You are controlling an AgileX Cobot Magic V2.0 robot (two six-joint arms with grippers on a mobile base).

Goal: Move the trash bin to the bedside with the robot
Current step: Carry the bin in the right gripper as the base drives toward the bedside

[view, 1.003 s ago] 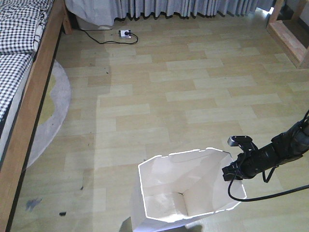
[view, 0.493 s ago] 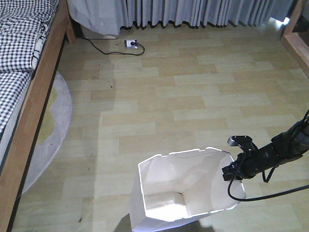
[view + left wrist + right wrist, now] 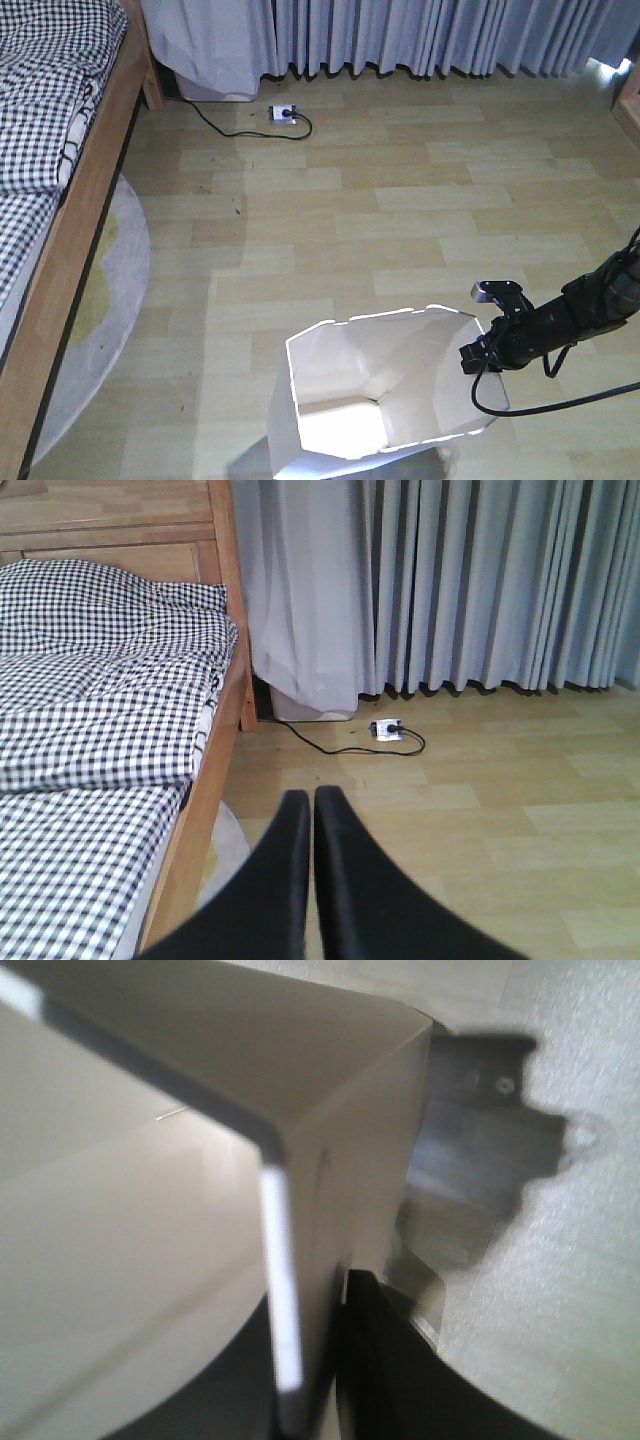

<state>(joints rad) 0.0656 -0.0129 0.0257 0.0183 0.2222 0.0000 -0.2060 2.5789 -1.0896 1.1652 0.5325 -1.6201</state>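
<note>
The right gripper (image 3: 480, 357) pinched the 3 o'clock rim of the trash bin (image 3: 400, 370), standing at 6 o'clock, well apart from the bed (image 3: 45, 120) at 9 o'clock; left gripper (image 3: 312, 802) pressed together.

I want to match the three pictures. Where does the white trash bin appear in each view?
Exterior front view: the trash bin at bottom centre, the right end effector on its right rim.
Left wrist view: not in it.
Right wrist view: its wall fills the left and top.
Shared landmark: the power strip by the curtains, front and left wrist views only.
</note>
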